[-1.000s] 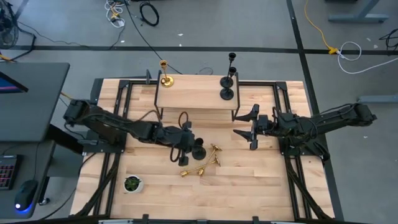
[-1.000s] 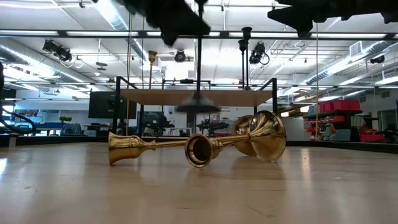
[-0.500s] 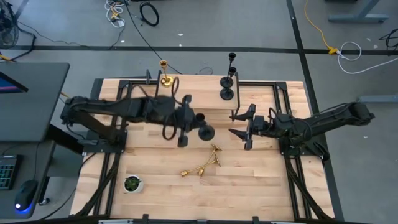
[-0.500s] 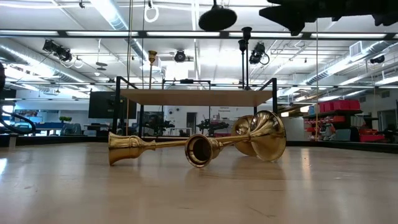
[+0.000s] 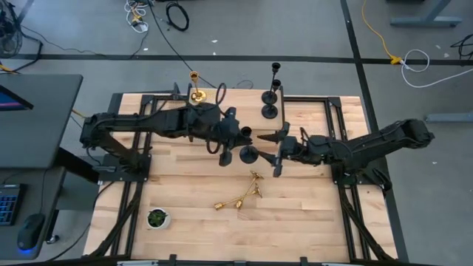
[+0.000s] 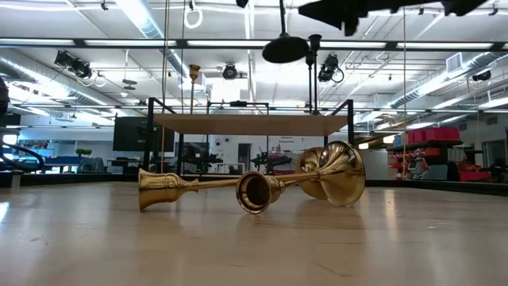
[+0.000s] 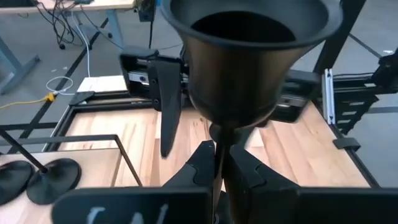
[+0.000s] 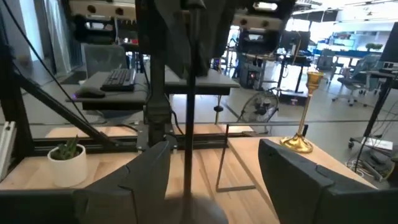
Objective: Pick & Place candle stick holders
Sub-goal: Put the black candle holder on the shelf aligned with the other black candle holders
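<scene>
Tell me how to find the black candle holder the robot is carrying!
Start at the wooden table and find the raised shelf at its back. In front of the shelf, the left gripper holds a black holder up in the air by its stem, jaws shut. The other black holders stand on the shelf; the gold ones below lie flat.

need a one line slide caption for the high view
Left gripper holds a black candle stick holder above the table, facing the open right gripper; two gold holders lie below.
</scene>
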